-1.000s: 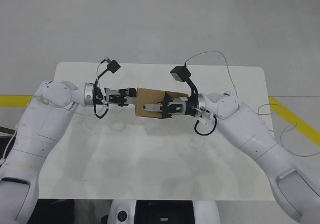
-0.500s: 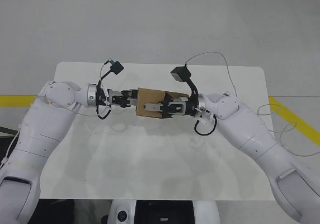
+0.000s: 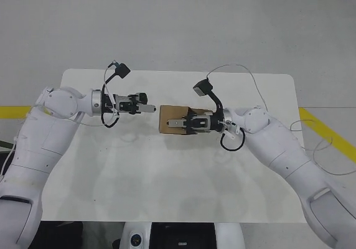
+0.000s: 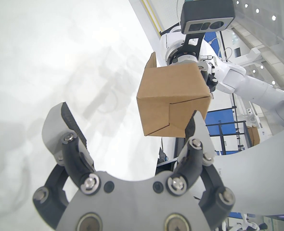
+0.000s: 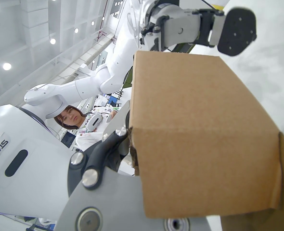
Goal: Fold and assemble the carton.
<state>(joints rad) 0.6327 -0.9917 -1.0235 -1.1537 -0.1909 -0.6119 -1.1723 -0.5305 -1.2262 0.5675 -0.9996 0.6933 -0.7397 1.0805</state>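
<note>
Carton [image 3: 170, 113] is over the far middle of the white table [image 3: 165, 187], clamped at one end in the right gripper [image 3: 177, 122]. One finger [image 5: 118, 121] lies along the outside of a wall; its partner is hidden, presumably inside. The carton seems held clear of the table top, though the gap cannot be fixed from these views. Its long axis runs across the table, roughly in line with the right forearm, and its free end points toward the left arm. The left gripper [image 3: 145, 98] is near that free end but not touching it, offset toward the table's far edge. Its jaws are spread wide and empty. Left wrist view: the carton [image 4: 173, 92] sits ahead of the left gripper [image 4: 130, 111] and off-centre, closer to one fingertip than the other. The right arm already has the grasp, so the left is the free one for any pressing or tucking — judgement only. Carton is plain brown corrugated board, erected into a rectangular tube with crisp edges. The end facing the left gripper looks folded shut, with an angled flap seam [image 4: 173, 111] across it. At the gripped end a flap [image 4: 151, 61] stands open, so that end looks unfinished.
</note>
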